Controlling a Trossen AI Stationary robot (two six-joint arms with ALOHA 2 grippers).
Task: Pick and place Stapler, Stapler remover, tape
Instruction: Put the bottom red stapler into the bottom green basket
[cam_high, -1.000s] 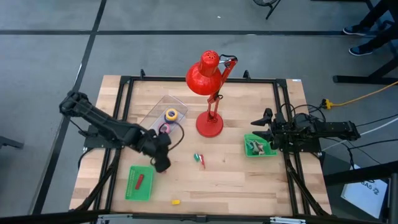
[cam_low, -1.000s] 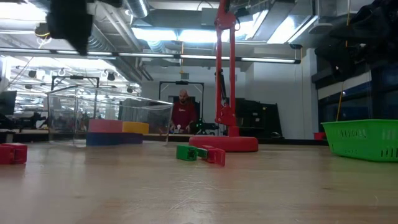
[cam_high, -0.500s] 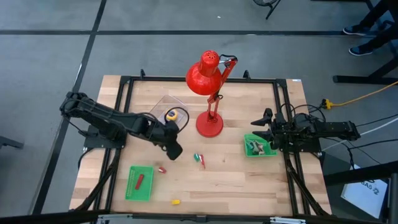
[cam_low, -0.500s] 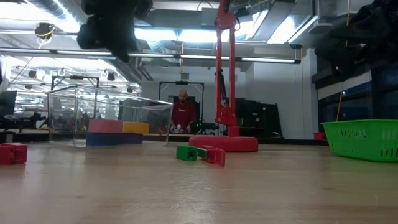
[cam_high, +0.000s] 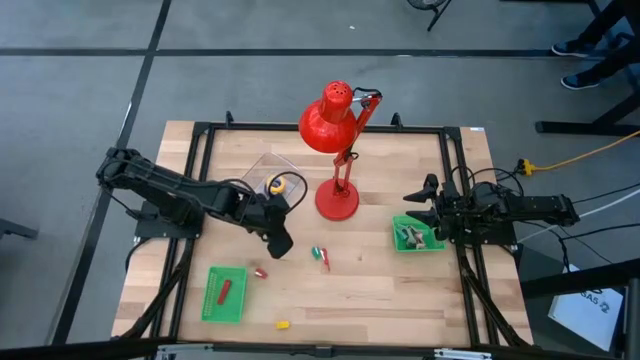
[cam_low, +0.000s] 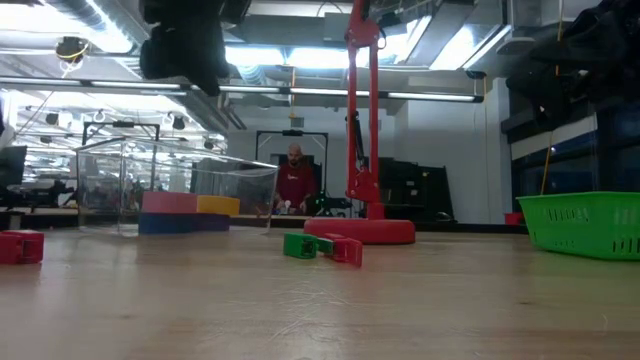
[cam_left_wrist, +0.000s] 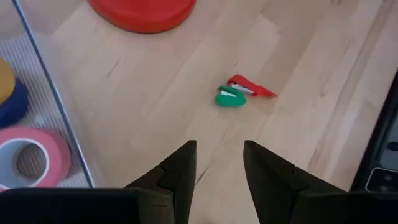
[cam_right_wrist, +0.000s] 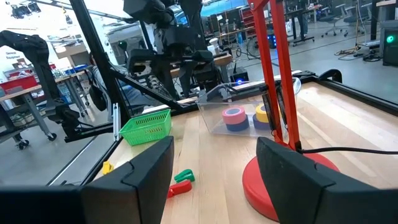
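From above, the left gripper (cam_high: 282, 243) hangs over the table (cam_high: 380, 285) between the clear tray (cam_high: 262, 172) and the small green-and-red staple remover (cam_high: 321, 256), while the right gripper (cam_high: 415, 208) waits at the table's right edge beside a green basket (cam_high: 417, 234) holding greyish items too small to name. A yellow tape roll (cam_high: 276, 185) shows in the clear tray; a red stapler (cam_high: 226, 291) lies in the flat green tray (cam_high: 224, 293) at the near left, with a small red piece (cam_high: 260, 272) just beside that tray and a small yellow piece (cam_high: 283, 324) nearer the front edge. The red lamp (cam_high: 337, 150) stands at centre back. The low view adds height: the left gripper (cam_low: 185, 45) is well above the wood, and the staple remover (cam_low: 322, 246) lies in front of the lamp base (cam_low: 362, 231), with the green basket (cam_low: 582, 223) to the right and a person (cam_low: 294, 183) far behind. The left wrist view shows what the others hide: its fingers (cam_left_wrist: 181, 168) are slightly parted and hold nothing, the staple remover (cam_left_wrist: 239, 94) lies on bare wood ahead, and pink tape (cam_left_wrist: 32, 155) and blue-and-yellow tape (cam_left_wrist: 10, 93) sit behind the tray wall. The right wrist view shows its fingers (cam_right_wrist: 148, 168) spread wide and empty, with the tapes (cam_right_wrist: 235, 117) in the clear tray beyond the lamp.
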